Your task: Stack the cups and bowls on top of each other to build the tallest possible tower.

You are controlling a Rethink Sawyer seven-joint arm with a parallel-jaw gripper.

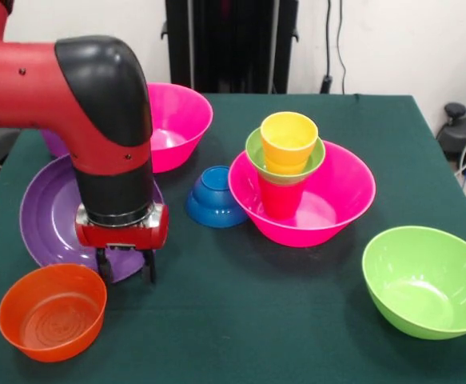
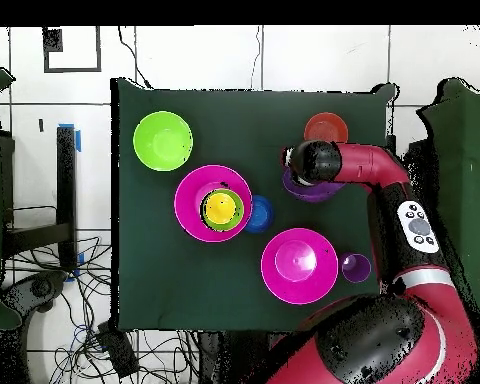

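One claw (image 1: 126, 266) (open), purple bowl (image 1: 45, 212) rim

Bright even indoor light; soft shadows under bowls; mild glare inside.

The arm comes down at the left over the wide purple bowl (image 1: 45, 212), and the gripper (image 1: 126, 266) hangs at that bowl's near rim, its two dark fingers (image 1: 104, 266) parted with a gap between them; the orange bowl (image 1: 52, 311) sits upright just in front; mid-table, a pink bowl (image 1: 340, 196) holds a red cup (image 1: 280, 198), with the small green bowl (image 1: 317, 156) on it and the yellow cup (image 1: 288, 142) on top; the blue bowl (image 1: 213, 197) lies upside down beside it; a second pink bowl (image 1: 178, 122) sits behind the arm; the lime green bowl (image 1: 425, 281) stands apart at right.
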